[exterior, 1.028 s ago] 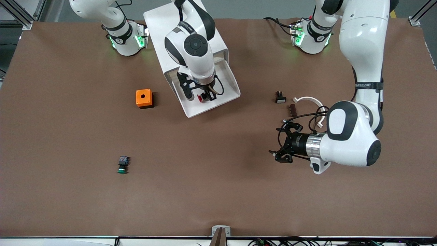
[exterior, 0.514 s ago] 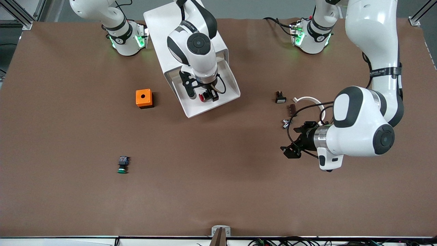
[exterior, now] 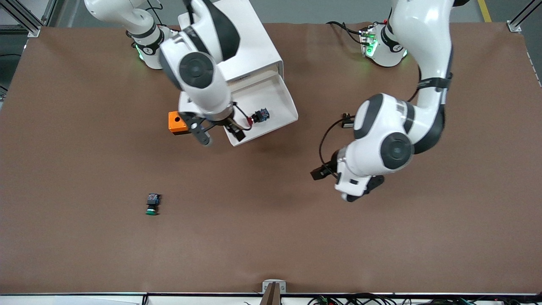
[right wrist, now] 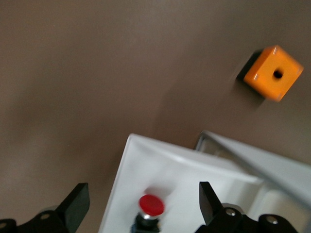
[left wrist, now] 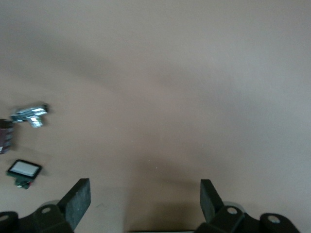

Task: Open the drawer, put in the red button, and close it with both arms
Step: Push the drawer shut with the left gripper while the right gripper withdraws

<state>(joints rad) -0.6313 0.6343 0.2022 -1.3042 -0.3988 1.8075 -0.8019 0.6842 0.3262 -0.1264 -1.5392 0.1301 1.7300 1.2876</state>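
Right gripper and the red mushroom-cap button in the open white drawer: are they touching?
Apart. In the right wrist view the open right gripper has both fingers wide of the red mushroom-cap button, which lies alone on the white drawer floor.

My arms' shells point(exterior: 199, 80) are glossy white plastic with black bands; my finger pads point(left wrist: 77, 201) look matt black. The table point(exterior: 271, 237) is matt brown, faintly creased. The drawer point(right wrist: 194, 182) is smooth white plastic, the button's cap point(right wrist: 151, 205) shiny red, the box point(right wrist: 273, 73) smooth orange.
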